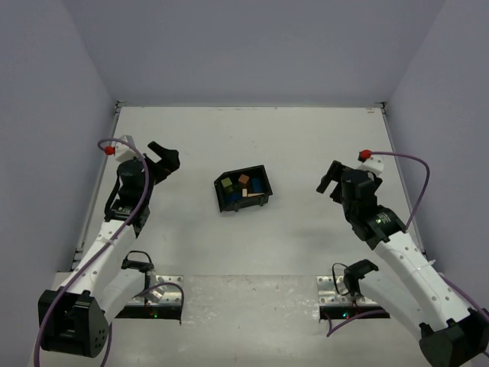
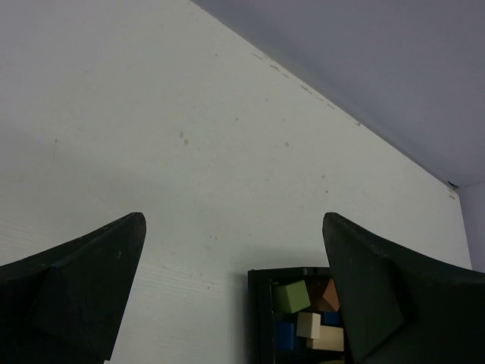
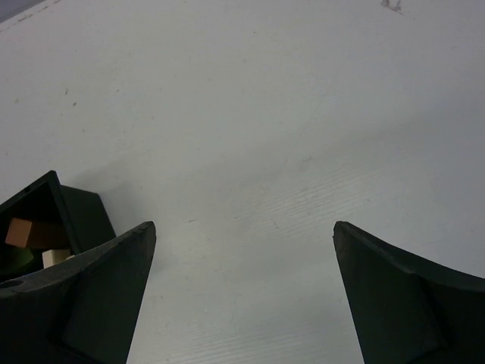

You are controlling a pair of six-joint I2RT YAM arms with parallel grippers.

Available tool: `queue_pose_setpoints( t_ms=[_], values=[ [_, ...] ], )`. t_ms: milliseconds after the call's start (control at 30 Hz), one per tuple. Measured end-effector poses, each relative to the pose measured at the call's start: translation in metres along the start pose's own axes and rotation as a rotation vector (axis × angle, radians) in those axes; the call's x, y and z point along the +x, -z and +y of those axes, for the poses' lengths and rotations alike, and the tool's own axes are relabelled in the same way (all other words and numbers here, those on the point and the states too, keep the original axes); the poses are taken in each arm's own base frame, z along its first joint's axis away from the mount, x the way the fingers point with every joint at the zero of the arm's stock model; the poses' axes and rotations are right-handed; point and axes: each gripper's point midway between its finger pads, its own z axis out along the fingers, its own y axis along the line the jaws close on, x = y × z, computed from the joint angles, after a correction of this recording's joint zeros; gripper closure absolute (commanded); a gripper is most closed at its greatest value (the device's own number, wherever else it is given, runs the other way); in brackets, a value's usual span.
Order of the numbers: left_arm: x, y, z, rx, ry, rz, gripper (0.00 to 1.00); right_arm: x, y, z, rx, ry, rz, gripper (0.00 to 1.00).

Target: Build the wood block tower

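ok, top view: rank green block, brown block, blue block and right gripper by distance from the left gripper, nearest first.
From the left gripper:
1. Green block, left end of the bin.
2. Brown block, middle of it.
3. Blue block, right end.
4. Right gripper, past the bin, far right.

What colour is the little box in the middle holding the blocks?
Black. The bin shows best in the top external view.

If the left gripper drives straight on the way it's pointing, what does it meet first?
The left gripper would likely meet bare table first, then the far wall. The bin sits right of its line, though depth is unclear.
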Motion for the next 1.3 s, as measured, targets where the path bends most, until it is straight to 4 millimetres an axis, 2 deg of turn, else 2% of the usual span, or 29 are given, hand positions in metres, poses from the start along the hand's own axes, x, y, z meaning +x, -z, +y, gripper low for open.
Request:
queue_pose_setpoints(
  t_ms=[167, 300, 467, 600, 700, 833, 1033, 1100, 1133, 1233, 1300],
  values=[
    [0.0, 0.0, 0.0, -0.002, -0.002, 0.004, 0.0, 0.001, 0.001, 0.005, -0.034, 0.02, 0.008, 0.01],
    [0.001, 0.001, -0.002, 0.007, -0.004, 0.012, 0.0, 0.012, 0.0, 0.02, -0.135, 0.076, 0.045, 0.01],
    [0.006, -0.004, -0.003, 0.009, -0.002, 0.038, 0.0, 0.043, -0.009, 0.052, -0.29, 0.132, 0.187, 0.01],
    [0.015, -0.008, 0.002, -0.013, -0.008, 0.075, 0.0, 0.08, -0.017, 0.068, -0.32, 0.139, 0.339, 0.01],
    [0.017, -0.008, 0.003, -0.018, -0.009, 0.082, 0.0, 0.104, -0.016, 0.083, -0.34, 0.139, 0.411, 0.01],
    [0.016, -0.007, 0.002, -0.014, -0.008, 0.081, 0.0, 0.12, -0.016, 0.109, -0.362, 0.145, 0.454, 0.01],
    [0.014, -0.006, 0.0, -0.004, -0.006, 0.077, 0.0, 0.112, -0.037, 0.151, -0.385, 0.155, 0.41, 0.14],
    [0.014, -0.005, -0.001, 0.0, -0.006, 0.075, 0.0, 0.107, -0.049, 0.165, -0.389, 0.171, 0.391, 0.2],
    [0.013, -0.004, -0.001, 0.002, -0.005, 0.074, 0.0, 0.105, -0.056, 0.171, -0.389, 0.18, 0.383, 0.27],
    [0.011, -0.003, -0.003, 0.006, -0.004, 0.067, 0.0, 0.106, -0.075, 0.181, -0.372, 0.236, 0.372, 0.4],
    [0.009, -0.002, -0.003, 0.009, -0.004, 0.062, 0.0, 0.112, -0.085, 0.183, -0.363, 0.276, 0.377, 0.44]
  ],
)
